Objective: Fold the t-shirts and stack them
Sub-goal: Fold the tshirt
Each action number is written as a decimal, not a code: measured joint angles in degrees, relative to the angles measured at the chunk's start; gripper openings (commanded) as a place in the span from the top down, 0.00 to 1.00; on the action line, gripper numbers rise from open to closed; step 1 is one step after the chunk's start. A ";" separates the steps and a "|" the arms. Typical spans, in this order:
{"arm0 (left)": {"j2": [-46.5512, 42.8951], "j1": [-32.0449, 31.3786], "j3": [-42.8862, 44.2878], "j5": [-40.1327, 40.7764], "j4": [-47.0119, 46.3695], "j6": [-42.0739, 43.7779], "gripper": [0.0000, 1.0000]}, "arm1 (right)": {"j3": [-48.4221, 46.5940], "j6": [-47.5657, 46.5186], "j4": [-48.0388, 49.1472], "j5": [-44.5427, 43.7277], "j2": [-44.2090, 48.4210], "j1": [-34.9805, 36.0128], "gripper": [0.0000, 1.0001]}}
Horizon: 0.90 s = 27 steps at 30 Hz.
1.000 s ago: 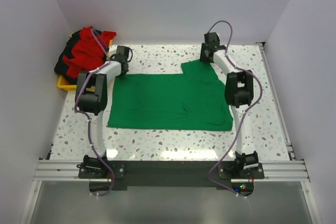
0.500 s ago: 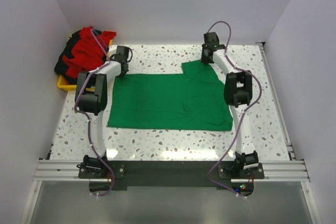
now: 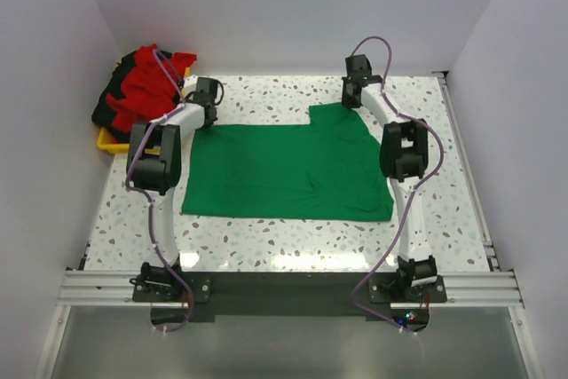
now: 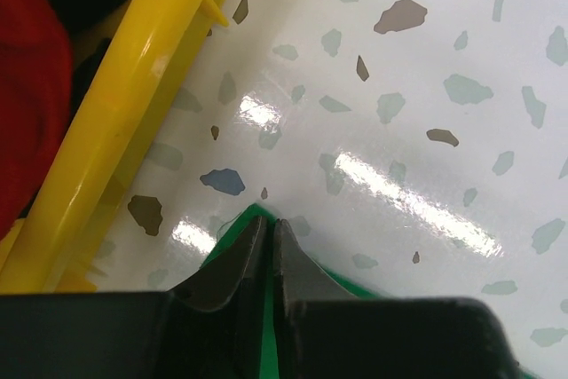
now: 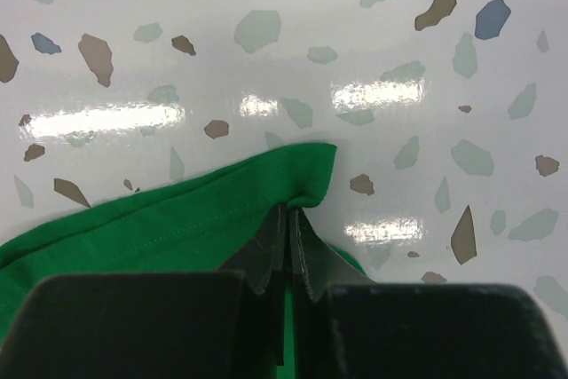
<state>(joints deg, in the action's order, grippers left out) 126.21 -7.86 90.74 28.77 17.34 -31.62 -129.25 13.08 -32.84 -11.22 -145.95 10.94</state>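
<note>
A green t-shirt (image 3: 288, 170) lies spread flat on the speckled table, partly folded. My left gripper (image 3: 207, 120) is shut on its far left corner (image 4: 253, 216), right beside the yellow bin. My right gripper (image 3: 352, 99) is shut on its far right corner (image 5: 306, 175), where the cloth bunches at the fingertips. A pile of red and black shirts (image 3: 146, 86) fills the yellow bin (image 3: 111, 141) at the far left; the red cloth (image 4: 31, 86) also shows in the left wrist view.
The yellow bin's rim (image 4: 124, 122) runs close along the left gripper. White walls close in the table at the back and both sides. A metal rail (image 3: 470, 175) lines the right edge. Bare speckled table (image 3: 284, 237) lies in front of the shirt.
The right gripper has shifted the shirt's far right corner very slightly; the left arm and the rest of the shirt have not visibly moved.
</note>
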 measured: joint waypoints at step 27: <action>-5.29 0.09 -2.23 -3.52 -0.04 -0.37 1.00 | 14.32 2.99 2.45 0.72 17.99 -2.34 1.00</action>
<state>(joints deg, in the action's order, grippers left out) 120.92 -7.77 88.51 25.26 17.30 -31.99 -114.93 16.08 -30.39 -10.50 -127.96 8.60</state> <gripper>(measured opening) 0.066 0.014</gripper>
